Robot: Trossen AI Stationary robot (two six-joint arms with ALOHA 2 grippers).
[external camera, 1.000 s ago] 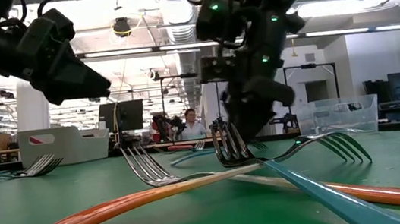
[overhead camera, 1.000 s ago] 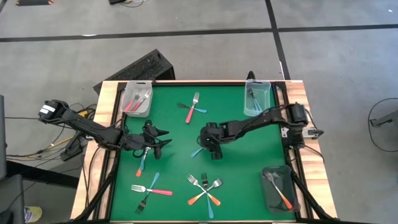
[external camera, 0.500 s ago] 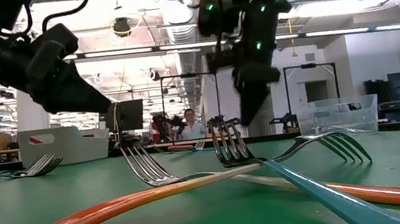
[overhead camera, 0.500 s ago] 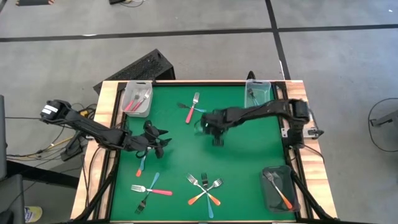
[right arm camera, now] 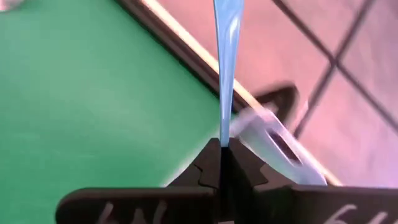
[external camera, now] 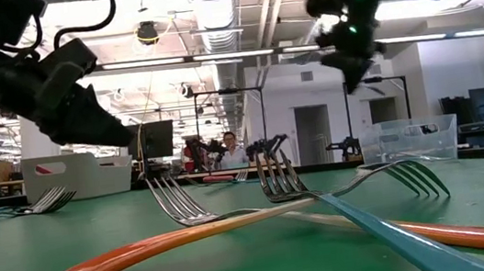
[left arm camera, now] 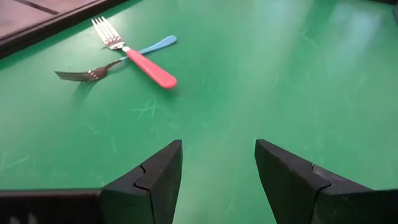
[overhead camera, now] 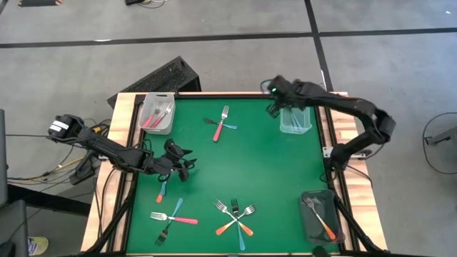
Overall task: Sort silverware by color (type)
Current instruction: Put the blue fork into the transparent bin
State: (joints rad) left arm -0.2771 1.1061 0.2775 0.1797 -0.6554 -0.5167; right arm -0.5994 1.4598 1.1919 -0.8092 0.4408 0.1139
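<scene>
My right gripper [overhead camera: 274, 107] hangs high at the table's far right, beside the clear bin [overhead camera: 295, 118], which holds blue forks. It is shut on a blue fork [right arm camera: 224, 56]. My left gripper [overhead camera: 187, 166] stands open, low over the mat's left middle, with nothing between its fingers [left arm camera: 217, 155]. A pink fork [left arm camera: 140, 60] crossing a blue one [left arm camera: 156, 44] lies flat on the mat. More crossed forks lie at the far middle [overhead camera: 222, 123] and the near middle [overhead camera: 235, 216]. My right gripper pinches the blue fork's slim handle [right arm camera: 224, 127] between its two shut fingers. The handle runs straight out past the fingertips and widens toward its free end. The fingers hide the tine end. The fork is lifted clear of the mat.
A clear bin [overhead camera: 158, 113] with pink forks stands at the far left corner. A dark bin [overhead camera: 318, 216] with an orange fork stands at the near right. One more fork [overhead camera: 163, 187] lies near my left gripper. Wooden rails [overhead camera: 330, 114] border the green mat.
My right gripper has taken the blue fork off the middle of the mat. It has risen and swung fast toward the far right corner, turning as it went, and is now beside the clear bin.
</scene>
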